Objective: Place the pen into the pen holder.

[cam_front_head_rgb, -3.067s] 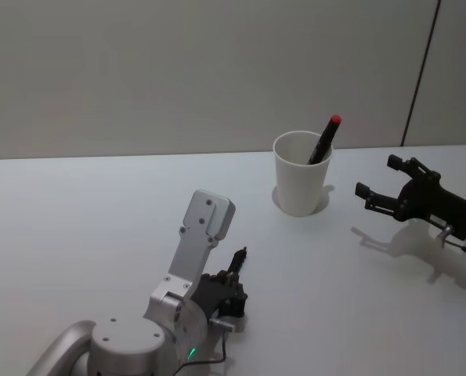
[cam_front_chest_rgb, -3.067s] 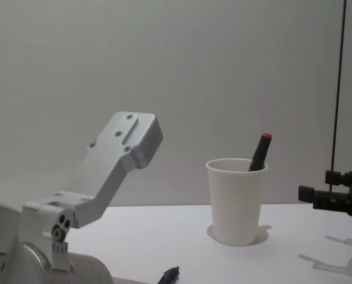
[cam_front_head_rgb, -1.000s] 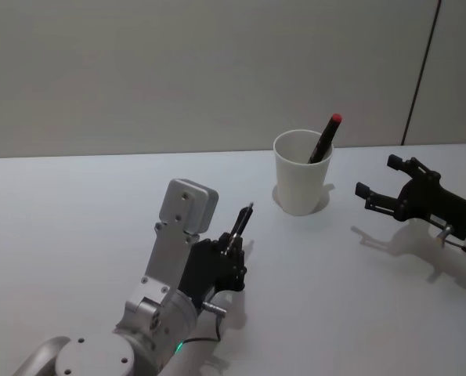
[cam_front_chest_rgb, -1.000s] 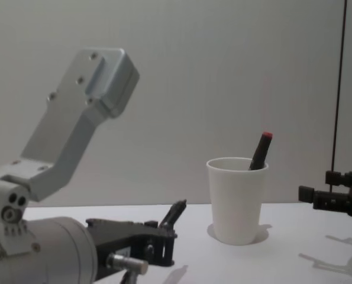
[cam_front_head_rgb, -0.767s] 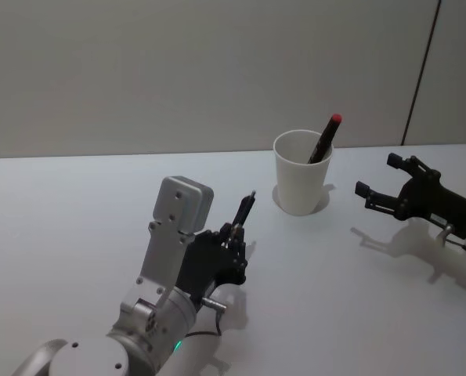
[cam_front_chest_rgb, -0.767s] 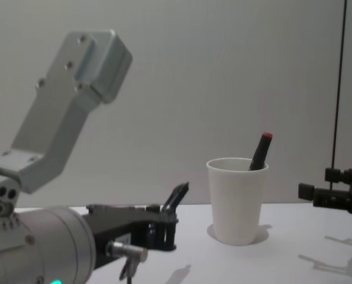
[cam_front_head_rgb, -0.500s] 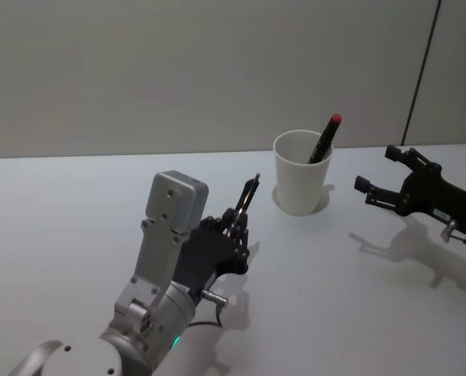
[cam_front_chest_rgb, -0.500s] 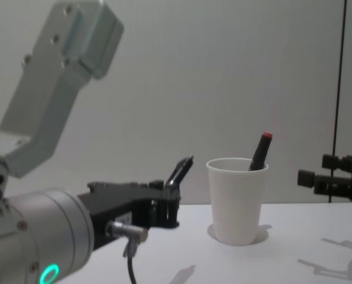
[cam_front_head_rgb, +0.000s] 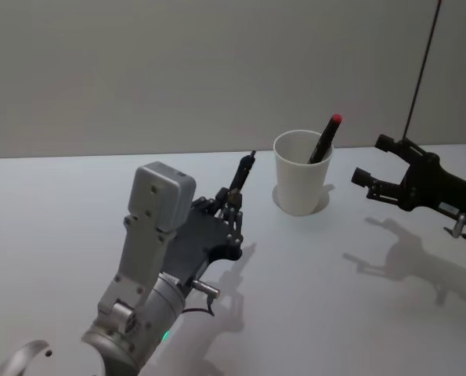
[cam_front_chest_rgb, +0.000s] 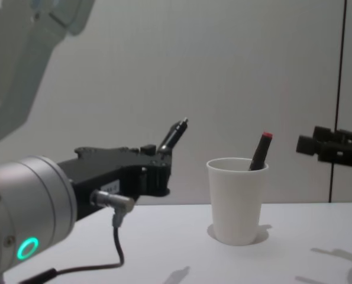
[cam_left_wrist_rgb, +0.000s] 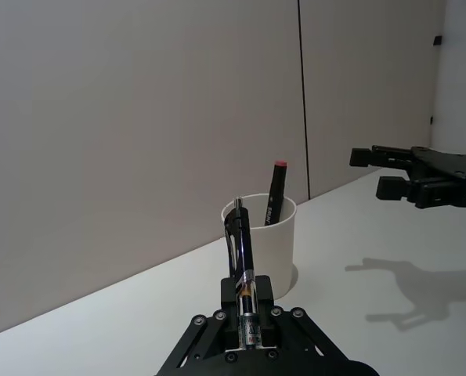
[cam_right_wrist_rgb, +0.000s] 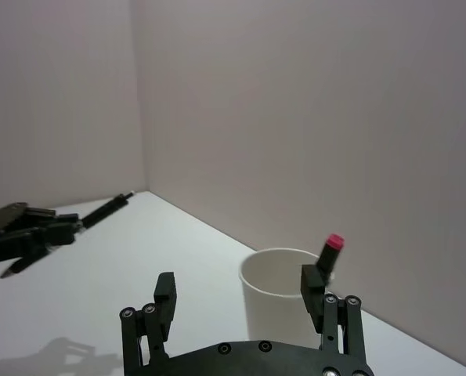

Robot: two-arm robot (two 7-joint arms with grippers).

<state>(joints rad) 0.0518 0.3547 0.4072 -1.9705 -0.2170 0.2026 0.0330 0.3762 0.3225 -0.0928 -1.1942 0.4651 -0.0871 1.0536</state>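
1. Head view: the left hand [cam_front_head_rgb: 231, 210] pinches a slim dark pen with a metal tip [cam_front_head_rgb: 240, 176] by its lower end. The pen is in the air, left of the tapered white paper cup [cam_front_head_rgb: 301, 184], slanting up toward it but outside it. A red-capped black marker [cam_front_head_rgb: 324, 141] leans inside the cup. The right hand [cam_front_head_rgb: 371, 160] hovers right of the cup, fingers spread, holding nothing. The cup stands on the pale grey worktop [cam_front_head_rgb: 334, 298].
2. Left wrist view: the pen [cam_left_wrist_rgb: 239, 251] rises from the closed fingers of the left hand [cam_left_wrist_rgb: 247, 301], its upper end in front of the cup [cam_left_wrist_rgb: 276, 251]. The right hand [cam_left_wrist_rgb: 372, 172] is beyond the cup, spread.
3. Right wrist view: the right hand's fingers [cam_right_wrist_rgb: 166, 294] stand wide apart, the cup [cam_right_wrist_rgb: 283, 305] near them. The left hand [cam_right_wrist_rgb: 37, 235] and pen [cam_right_wrist_rgb: 103, 211] are on the cup's far side.
4. Chest view: the pen [cam_front_chest_rgb: 173, 136] tops out above the cup's rim [cam_front_chest_rgb: 238, 163], just left of it.
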